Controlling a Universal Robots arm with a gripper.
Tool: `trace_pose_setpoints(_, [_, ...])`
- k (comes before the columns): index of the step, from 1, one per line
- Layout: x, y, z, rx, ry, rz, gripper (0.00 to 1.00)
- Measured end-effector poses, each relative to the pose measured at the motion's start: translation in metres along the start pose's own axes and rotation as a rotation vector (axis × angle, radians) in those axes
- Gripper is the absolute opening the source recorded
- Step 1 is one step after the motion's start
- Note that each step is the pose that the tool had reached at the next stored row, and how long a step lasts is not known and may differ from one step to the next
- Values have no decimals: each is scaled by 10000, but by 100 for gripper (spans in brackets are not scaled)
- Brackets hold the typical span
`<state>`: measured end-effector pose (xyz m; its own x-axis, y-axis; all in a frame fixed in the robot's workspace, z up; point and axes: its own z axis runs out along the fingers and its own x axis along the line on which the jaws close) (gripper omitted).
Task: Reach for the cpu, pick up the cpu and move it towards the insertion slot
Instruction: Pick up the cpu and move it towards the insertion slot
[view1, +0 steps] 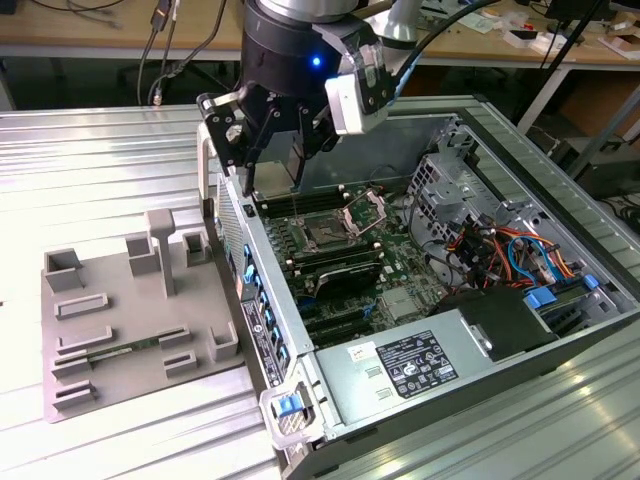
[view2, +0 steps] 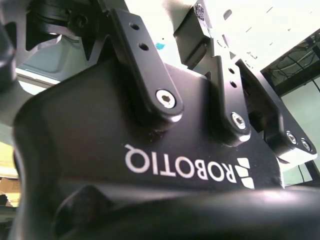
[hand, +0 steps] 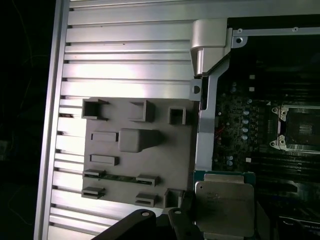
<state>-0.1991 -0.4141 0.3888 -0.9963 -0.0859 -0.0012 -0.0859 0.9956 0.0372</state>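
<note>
**Chip in the grip, above the edge of the open case**

The gripper (view1: 272, 165) holds the cpu (hand: 223, 207) — in the first wrist view its fingers (hand: 182, 222) are closed on the edge of the flat silvery chip, which hangs level with its green rim showing. In the exterior view the gripper hovers above the case wall (view1: 262, 300), between the grey tray (view1: 120, 300) and the green board.

The insertion slot (view1: 327, 235) lies open on the board, its metal frame (view1: 366, 210) tilted up; in the first wrist view the slot (hand: 300, 129) sits well apart from the chip. To do this step well, I judge the chip should stay flat and high enough to pass the case wall, travelling squarely toward the slot.

Around it: the tray's upright post (view1: 163, 250) and the thin green memory stick (view1: 115, 352) on the tray, the long black memory slots (view1: 340, 275) beside the slot, a cable bundle (view1: 510, 255) and the power supply (view1: 420, 365) further into the case. The case wall is the nearest thing to snag.
</note>
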Motion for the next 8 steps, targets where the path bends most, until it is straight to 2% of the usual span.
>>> trace_pose_setpoints(8, [-32,-3,4,4,0,0,55])
